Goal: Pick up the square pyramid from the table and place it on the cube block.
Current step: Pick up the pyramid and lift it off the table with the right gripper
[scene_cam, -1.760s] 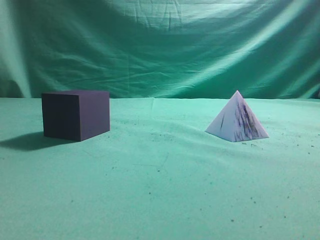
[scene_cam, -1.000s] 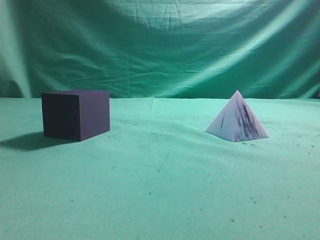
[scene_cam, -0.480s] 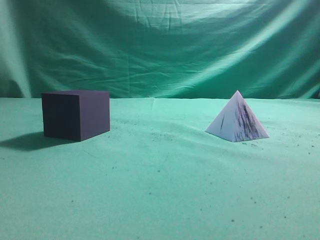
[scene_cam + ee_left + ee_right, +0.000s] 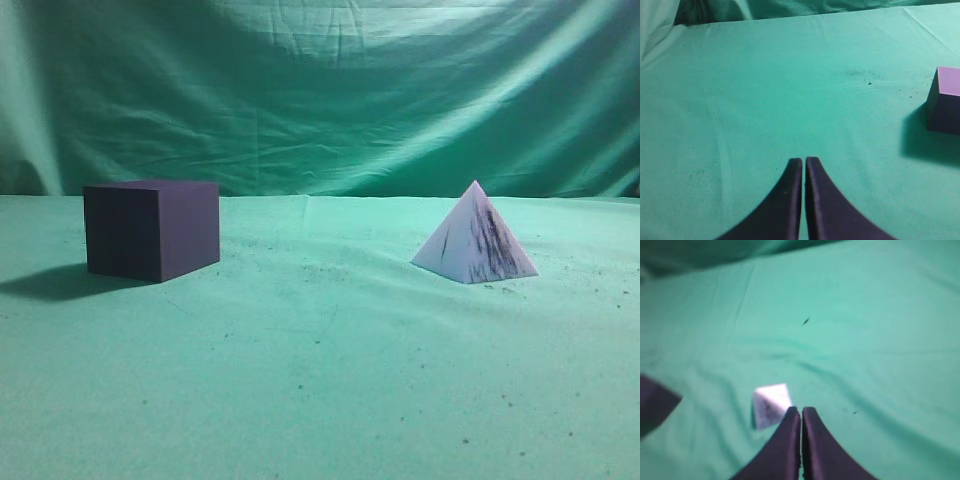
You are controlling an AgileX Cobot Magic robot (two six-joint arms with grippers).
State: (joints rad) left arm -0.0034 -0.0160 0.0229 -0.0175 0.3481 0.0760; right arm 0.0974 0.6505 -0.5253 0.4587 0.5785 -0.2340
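The pale square pyramid (image 4: 474,240) with dark streaks stands on the green table (image 4: 320,380) at the right. The dark purple cube block (image 4: 152,228) stands at the left, well apart from it. No gripper shows in the exterior view. In the right wrist view my right gripper (image 4: 801,411) is shut and empty, high above the cloth, with the pyramid (image 4: 769,403) just left of its tips and a corner of the cube (image 4: 654,402) at the left edge. My left gripper (image 4: 803,161) is shut and empty, with the cube (image 4: 945,100) at the far right of its view.
A green backdrop cloth (image 4: 320,90) hangs behind the table. Small dark specks lie scattered on the cloth around both blocks.
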